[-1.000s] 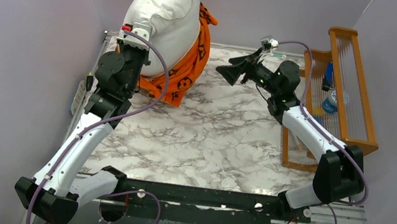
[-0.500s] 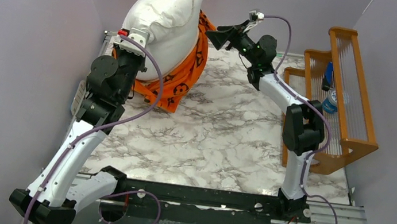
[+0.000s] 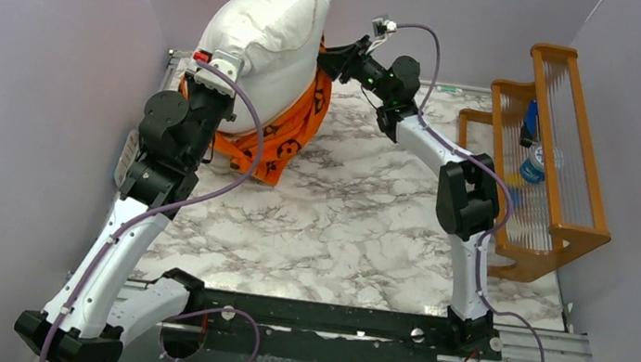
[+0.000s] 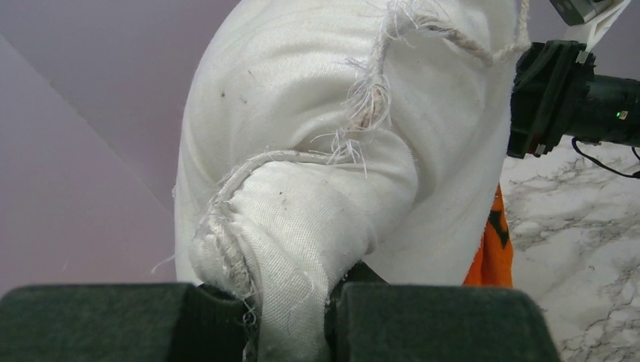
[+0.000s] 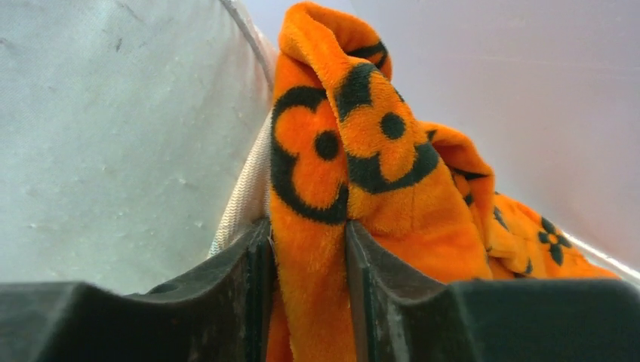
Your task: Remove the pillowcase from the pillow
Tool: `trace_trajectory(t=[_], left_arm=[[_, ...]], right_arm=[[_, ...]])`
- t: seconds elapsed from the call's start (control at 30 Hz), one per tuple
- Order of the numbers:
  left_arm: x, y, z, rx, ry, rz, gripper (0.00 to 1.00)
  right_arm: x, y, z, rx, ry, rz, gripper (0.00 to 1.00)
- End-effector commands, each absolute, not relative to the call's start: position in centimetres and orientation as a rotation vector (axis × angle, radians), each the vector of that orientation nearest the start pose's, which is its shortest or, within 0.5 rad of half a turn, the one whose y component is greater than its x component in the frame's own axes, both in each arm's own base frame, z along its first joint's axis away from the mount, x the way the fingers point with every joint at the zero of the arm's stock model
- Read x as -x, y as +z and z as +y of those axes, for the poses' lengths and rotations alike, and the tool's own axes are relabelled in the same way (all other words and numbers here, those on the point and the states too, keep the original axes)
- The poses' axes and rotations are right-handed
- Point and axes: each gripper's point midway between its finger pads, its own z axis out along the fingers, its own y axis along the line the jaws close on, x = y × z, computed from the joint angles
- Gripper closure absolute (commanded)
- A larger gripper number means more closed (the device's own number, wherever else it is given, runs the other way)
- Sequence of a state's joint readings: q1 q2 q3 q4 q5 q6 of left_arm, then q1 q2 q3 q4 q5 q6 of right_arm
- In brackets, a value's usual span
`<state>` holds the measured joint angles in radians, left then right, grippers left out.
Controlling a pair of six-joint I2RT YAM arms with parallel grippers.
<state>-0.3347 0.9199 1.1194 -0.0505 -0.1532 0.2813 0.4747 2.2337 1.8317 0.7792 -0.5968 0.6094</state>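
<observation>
L pincer (image 4: 290, 302) clamps the pillow (image 3: 266, 33) corner, held upright at bench (image 3: 367, 225) back-left; R pincer (image 5: 309, 260) pinches a pillowcase (image 3: 291, 130) fold. I'd say approx mostly off: cover bunched round the lower end, needs pulling clear.

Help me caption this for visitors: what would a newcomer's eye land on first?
The plump white stuffed pillow, held upright at the far left of the marble table with a corner pinched in the left claw. Next, the bright orange pillowcase with black motifs bunched at its base, a fold clamped in the right claw.
</observation>
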Motion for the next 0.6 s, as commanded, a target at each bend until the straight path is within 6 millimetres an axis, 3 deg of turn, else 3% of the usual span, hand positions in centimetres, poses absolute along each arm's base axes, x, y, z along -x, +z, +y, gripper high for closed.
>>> trace_trajectory(t=[0.0, 0.07, 0.1, 0.2, 0.3, 0.37, 0.4, 0.43, 0.57], left_arm=[[-32.7, 45.0, -6.3, -0.259, 0.081, 1.316, 1.0], [-32.8, 45.7, -6.1, -0.24, 0.074, 1.295, 1.0], [-32.8, 46.1, -5.9, -0.228, 0.069, 1.284, 1.0], [-32.5, 48.0, -6.1, -0.198, 0.018, 1.226, 1.0], [-31.9, 51.2, -6.8, -0.185, -0.049, 1.14, 1.0], [-31.0, 54.7, -7.1, -0.174, -0.094, 1.07, 1.0], [-31.2, 55.4, -7.5, -0.178, -0.116, 1.061, 1.0], [-30.4, 57.6, -7.7, -0.178, -0.142, 1.013, 1.0], [-28.1, 62.8, -8.9, -0.202, -0.25, 0.886, 1.0]], right_arm=[[-49.5, 30.9, 41.7, 0.586, 1.345, 1.282, 0.76], [-49.6, 29.7, 42.0, 0.594, 1.347, 1.318, 0.98], [-49.6, 29.0, 42.1, 0.594, 1.345, 1.337, 0.99], [-49.8, 26.8, 42.3, 0.584, 1.33, 1.396, 0.99], [-51.0, 23.5, 42.0, 0.508, 1.267, 1.516, 0.99], [-52.0, 20.9, 41.6, 0.441, 1.208, 1.606, 0.99], [-52.5, 19.6, 41.6, 0.411, 1.185, 1.647, 0.99], [-52.8, 18.4, 41.7, 0.386, 1.166, 1.683, 0.99], [-53.1, 14.4, 43.6, 0.366, 1.104, 1.824, 0.99]])
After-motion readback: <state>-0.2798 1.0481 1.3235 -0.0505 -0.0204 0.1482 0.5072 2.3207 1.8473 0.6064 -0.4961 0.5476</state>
